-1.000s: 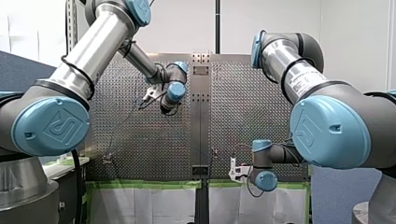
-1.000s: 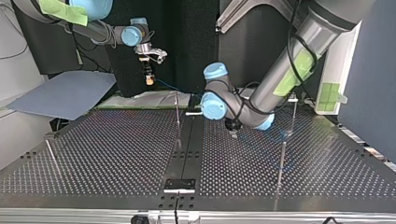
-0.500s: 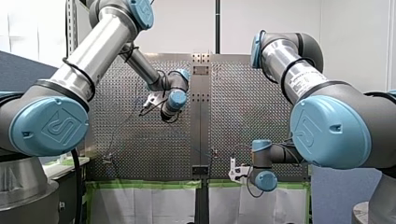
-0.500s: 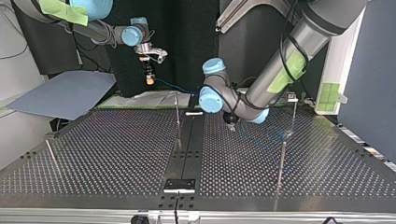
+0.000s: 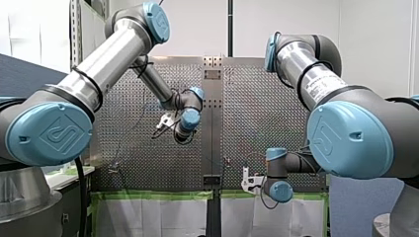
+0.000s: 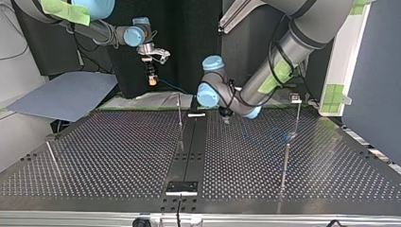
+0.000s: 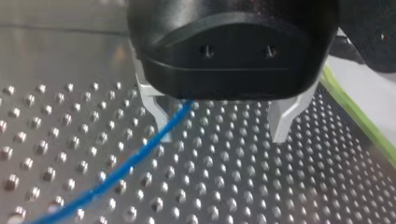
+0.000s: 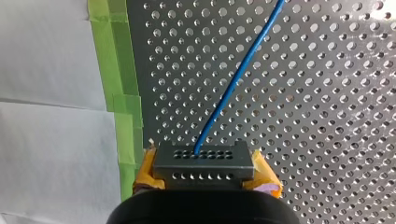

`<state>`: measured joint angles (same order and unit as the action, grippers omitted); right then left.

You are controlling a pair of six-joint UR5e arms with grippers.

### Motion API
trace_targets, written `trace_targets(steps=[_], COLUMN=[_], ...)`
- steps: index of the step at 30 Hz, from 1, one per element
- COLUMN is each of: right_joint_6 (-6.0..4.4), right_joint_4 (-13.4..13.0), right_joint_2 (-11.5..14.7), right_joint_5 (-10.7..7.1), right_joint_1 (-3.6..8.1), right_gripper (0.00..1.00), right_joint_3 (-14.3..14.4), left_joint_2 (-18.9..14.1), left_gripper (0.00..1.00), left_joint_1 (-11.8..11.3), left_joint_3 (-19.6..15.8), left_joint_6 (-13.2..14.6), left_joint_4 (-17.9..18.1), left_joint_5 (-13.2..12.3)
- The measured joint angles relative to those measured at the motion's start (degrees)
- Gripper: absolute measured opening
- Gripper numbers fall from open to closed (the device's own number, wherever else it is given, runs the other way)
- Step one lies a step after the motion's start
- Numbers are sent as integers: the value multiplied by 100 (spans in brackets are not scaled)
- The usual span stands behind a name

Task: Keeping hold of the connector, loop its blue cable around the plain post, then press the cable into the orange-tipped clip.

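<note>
Perforated metal table (image 6: 94, 156), dark backdrop behind it, green tape (image 8: 122, 93) and white paper along the edge closest to the connector. I'll place everything off the connector (image 8: 203, 161).

My right gripper (image 8: 204, 175) is clamped on it, yellow pads (image 8: 265, 176) squeezing both ends, and holds it up off the table edge. The blue cable (image 8: 238, 79) leaves the connector's face and runs pretty much straight away from it across the plate.

My left gripper (image 7: 219, 133) is well apart from the connector, low over the plate. Its jaws are wide open and gripping nothing. The cable runs lengthwise through the gap, tight against one metal finger (image 7: 158, 112), so it's inside the jaws but way off-centre.

A thin post (image 6: 180, 120) stands between the connector and my left gripper, near both. More posts stand further out from the connector, beyond my left gripper. I can't tell which one has the orange tip.

My guess: the left arm does the routing, and it needs the cable centred before it closes.
</note>
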<state>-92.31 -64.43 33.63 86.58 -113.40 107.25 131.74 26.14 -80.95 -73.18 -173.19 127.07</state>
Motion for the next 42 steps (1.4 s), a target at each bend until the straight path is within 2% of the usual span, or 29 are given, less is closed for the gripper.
trace_targets(steps=[10,16,20,29,42], right_joint_6=[7,9,12,32,35], right_joint_4=[-5,-7,-15,-20,-14], right_joint_2=[0,0,0,0,0], right_joint_5=[0,-4,-7,-31,-35], right_joint_1=[-10,-11,-11,-11,39], right_gripper=[0,0,0,0,0], right_joint_3=[-3,0,-2,-2,-25], left_joint_2=[81,355,592,1103,1713], left_gripper=[100,100,100,100,100], left_joint_1=[98,150,221,415,607], left_joint_3=[-45,-56,-51,-45,-28], left_joint_6=[-167,-276,-448,-724,-1261], left_joint_4=[137,250,458,864,1178], left_joint_5=[-237,-402,-614,-884,-1302])
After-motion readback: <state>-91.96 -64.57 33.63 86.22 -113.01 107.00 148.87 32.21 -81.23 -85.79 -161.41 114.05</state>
